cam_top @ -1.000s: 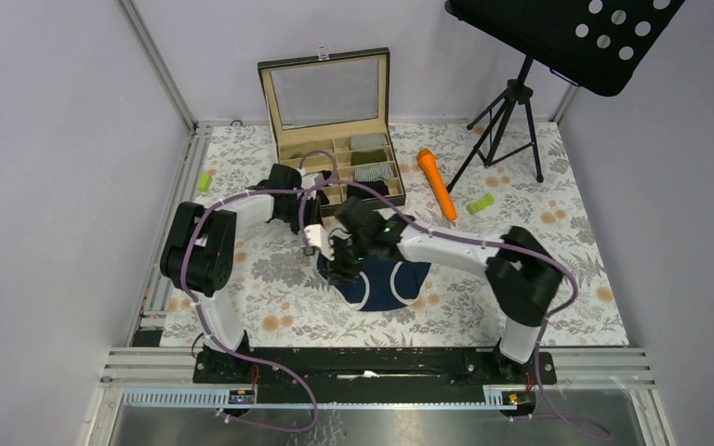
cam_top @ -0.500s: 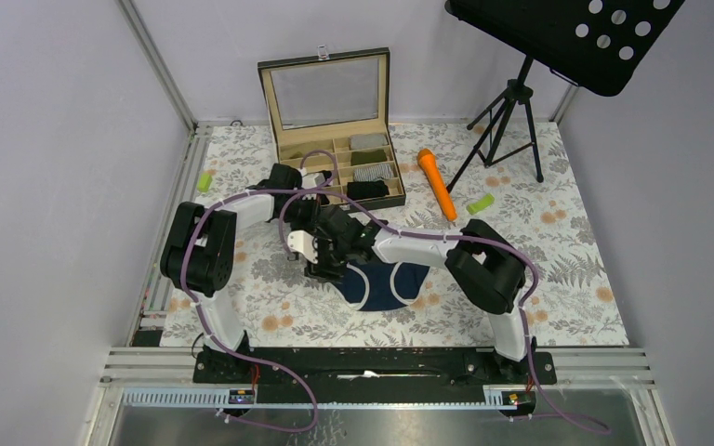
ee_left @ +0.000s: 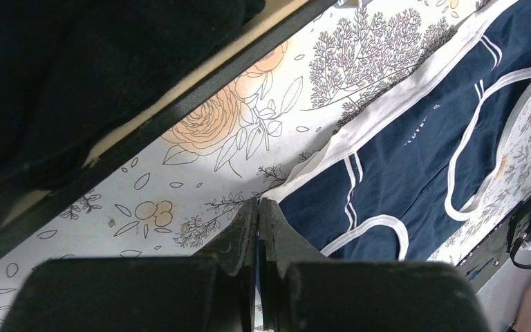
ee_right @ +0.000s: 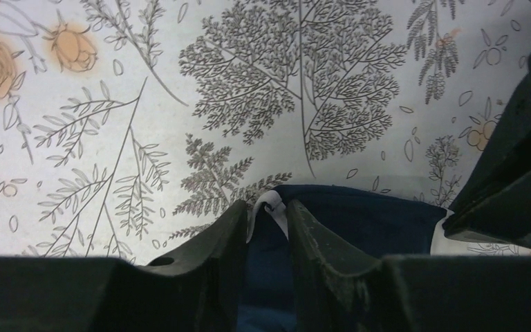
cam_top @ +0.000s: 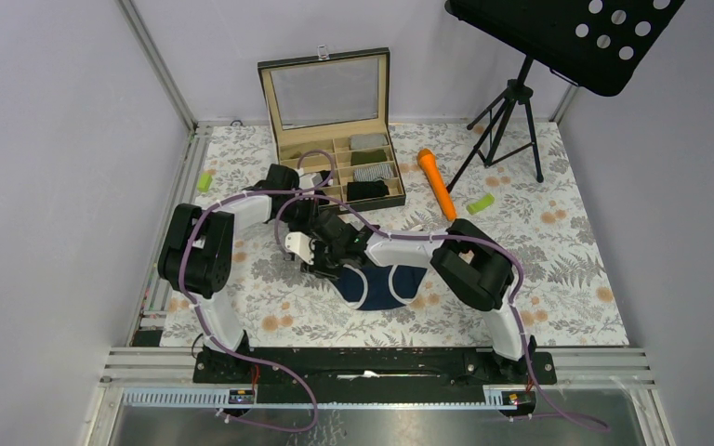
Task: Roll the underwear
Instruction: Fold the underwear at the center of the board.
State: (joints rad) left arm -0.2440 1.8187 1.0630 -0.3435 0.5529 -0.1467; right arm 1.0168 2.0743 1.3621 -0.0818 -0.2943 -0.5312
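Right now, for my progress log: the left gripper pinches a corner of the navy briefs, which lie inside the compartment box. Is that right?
Not inside the compartment box: the top external view shows the navy briefs spread on the floral tablecloth, outside it. The left gripper does pinch their corner.

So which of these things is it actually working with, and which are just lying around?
In the job: navy underwear, left claw and right claw at its edge, probably the box of folded fabric.
Just lying about: orange stick, green cylinder, music stand.
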